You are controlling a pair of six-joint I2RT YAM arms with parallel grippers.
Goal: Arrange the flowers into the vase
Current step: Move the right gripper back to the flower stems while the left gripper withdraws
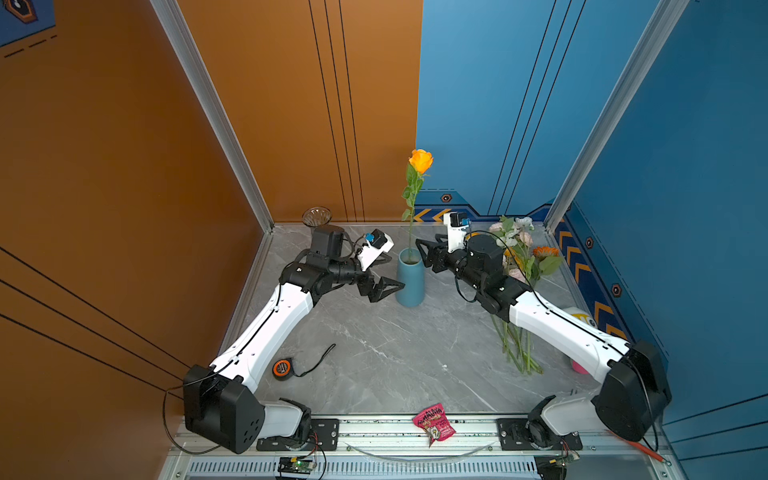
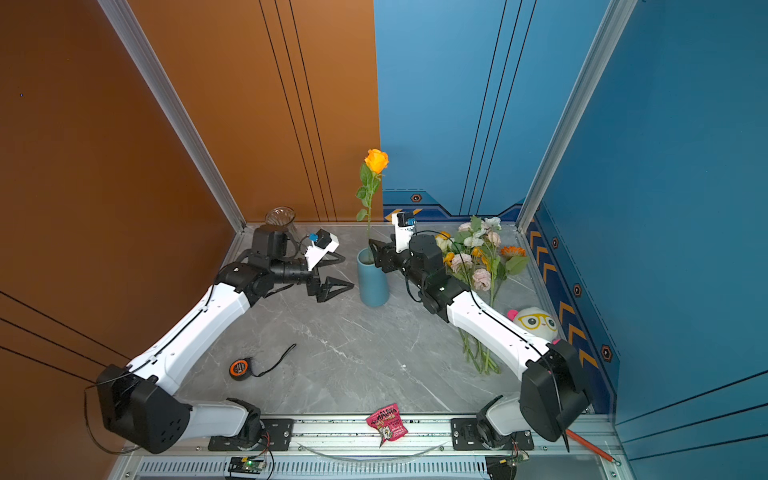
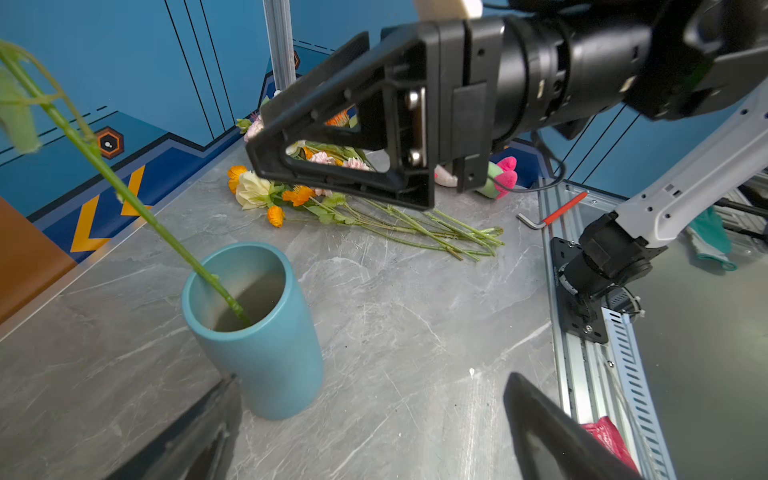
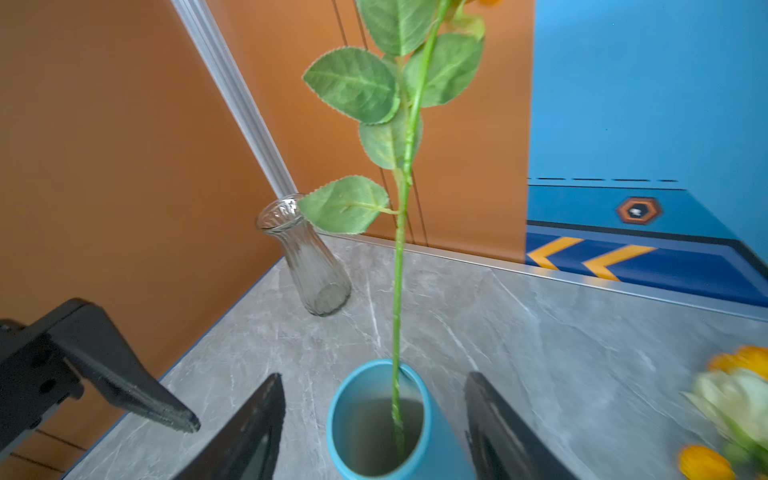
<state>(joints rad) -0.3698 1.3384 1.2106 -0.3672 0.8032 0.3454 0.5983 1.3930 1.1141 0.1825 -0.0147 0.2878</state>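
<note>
Unplaced flowers [image 2: 481, 277] lie bundled on the table [image 1: 374, 365], right side, stem ends nearest. The left jaws are wide open and empty, just beside the blue vase [image 1: 410, 282], probably ready to steady it. In it stands the orange rose [image 1: 420, 161], stem leaning on the rim. The right jaws are parted at the mouth, stem free between them. An empty glass vase [image 1: 316, 216] sits in the far corner.

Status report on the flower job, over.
Left claw and right claw open, empty, either side of the blue vase. Orange rose standing in it. Remaining flowers lying on table. Nothing blocking vase.
</note>
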